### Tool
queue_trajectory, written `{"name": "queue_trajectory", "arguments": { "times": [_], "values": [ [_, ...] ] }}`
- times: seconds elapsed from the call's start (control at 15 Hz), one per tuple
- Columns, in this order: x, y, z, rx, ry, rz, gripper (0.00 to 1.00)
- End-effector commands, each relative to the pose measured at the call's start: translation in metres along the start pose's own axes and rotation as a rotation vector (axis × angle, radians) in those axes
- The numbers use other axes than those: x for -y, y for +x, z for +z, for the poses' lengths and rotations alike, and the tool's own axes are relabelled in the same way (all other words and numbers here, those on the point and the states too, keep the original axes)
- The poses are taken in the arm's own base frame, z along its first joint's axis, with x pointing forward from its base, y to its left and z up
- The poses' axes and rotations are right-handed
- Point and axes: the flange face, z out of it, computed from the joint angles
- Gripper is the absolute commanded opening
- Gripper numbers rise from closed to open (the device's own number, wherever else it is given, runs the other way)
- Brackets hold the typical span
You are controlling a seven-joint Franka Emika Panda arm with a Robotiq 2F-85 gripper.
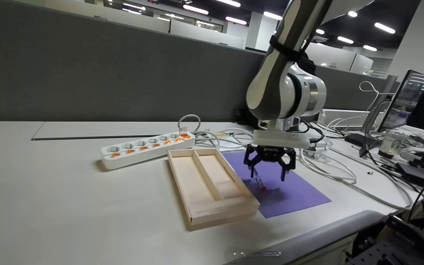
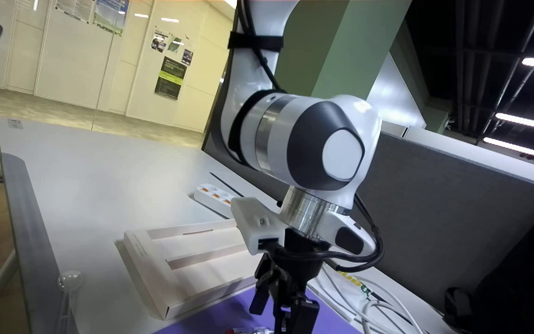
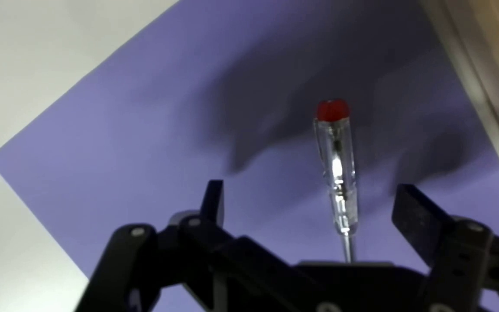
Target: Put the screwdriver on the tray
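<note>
Claw (image 1: 267, 177) pointing down, jaws apart, near the screwdriver (image 3: 340, 175)

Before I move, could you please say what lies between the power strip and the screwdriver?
The divided wooden tray, then a stretch of purple sheet, as both exterior views show.

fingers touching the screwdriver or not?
Apart. The wrist view shows it: the fingers stand open on either side of the screwdriver, with purple sheet visible between each one and the tool.
</note>
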Motion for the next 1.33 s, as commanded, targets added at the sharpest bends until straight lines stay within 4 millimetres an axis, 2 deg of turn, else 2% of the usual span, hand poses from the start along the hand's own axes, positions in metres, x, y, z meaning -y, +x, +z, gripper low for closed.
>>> {"name": "queue_trajectory", "arguments": {
  "times": [0.0,0.07,0.13,0.4,0.8,0.87,1.07,1.27],
  "values": [
    [0.009,0.005,0.003,-0.011,0.012,0.051,1.0],
    [0.01,0.006,0.004,-0.012,0.017,0.067,0.75],
    [0.01,0.007,0.006,-0.013,0.017,0.076,0.74],
    [0.01,0.01,0.01,-0.005,0.025,0.107,0.45],
    [0.018,0.005,-0.003,0.011,0.067,0.115,0.05],
    [0.018,0.004,-0.005,0.011,0.071,0.114,0.01],
    [0.022,0.0,-0.017,0.005,0.089,0.099,0.05],
    [0.033,-0.009,-0.046,-0.025,0.121,0.038,0.05]
  ]
}}
